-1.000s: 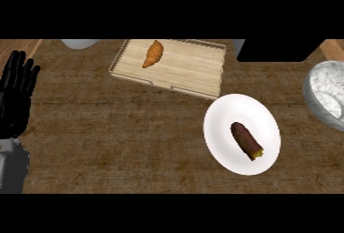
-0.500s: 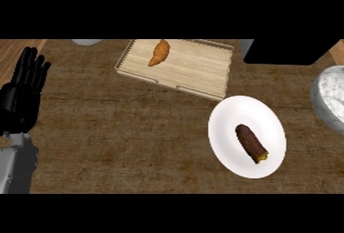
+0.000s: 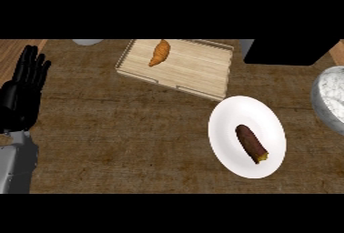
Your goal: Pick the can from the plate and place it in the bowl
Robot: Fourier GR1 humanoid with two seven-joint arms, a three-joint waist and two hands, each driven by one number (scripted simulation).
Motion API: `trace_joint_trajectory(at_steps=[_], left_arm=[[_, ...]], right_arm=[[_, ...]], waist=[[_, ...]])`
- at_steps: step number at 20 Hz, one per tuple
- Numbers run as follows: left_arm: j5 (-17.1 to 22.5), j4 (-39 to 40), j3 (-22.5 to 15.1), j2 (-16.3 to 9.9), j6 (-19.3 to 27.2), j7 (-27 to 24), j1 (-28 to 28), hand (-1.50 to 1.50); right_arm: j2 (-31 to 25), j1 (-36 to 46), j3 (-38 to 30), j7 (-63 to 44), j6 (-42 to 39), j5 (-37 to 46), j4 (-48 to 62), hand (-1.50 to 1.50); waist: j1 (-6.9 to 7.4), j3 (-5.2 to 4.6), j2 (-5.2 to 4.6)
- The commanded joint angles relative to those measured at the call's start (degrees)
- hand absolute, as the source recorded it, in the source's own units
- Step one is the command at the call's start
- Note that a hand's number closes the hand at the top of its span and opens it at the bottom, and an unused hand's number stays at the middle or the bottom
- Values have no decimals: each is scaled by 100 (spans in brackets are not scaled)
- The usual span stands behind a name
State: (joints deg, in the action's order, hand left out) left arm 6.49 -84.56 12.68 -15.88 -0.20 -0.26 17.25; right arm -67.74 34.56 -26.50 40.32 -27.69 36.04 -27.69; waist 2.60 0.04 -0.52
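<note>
Brown item (image 3: 251, 143) on plate (image 3: 232, 113), far from left hand (image 3: 20, 98), fingers (image 3: 32, 63) straight, released

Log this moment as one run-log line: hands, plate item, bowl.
left hand: open, resting at left edge | right hand: not in view | white plate: brown elongated item, untouched | bowl: right edge, partly cut off

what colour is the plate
White, plain, no pattern; the plate shows in the head view.

A dark brown wooden counter (image 3: 128, 132) fills the view, with a black block (image 3: 282, 51) at its far edge.
</note>
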Motion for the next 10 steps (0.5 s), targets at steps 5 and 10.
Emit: trace_joint_trajectory(at_steps=[5, 10], left_arm=[[-109, 22, -36, 111, 212, 101, 81, 0], [-65, -211, 23, 35, 15, -62, -399, 0]], right_arm=[[1349, 670, 738, -482, 278, 297, -29, 150], [1606, 398, 957, -465, 1424, 777, 433, 150]], waist=[[-80, 1, 4], [-93, 5, 7]])
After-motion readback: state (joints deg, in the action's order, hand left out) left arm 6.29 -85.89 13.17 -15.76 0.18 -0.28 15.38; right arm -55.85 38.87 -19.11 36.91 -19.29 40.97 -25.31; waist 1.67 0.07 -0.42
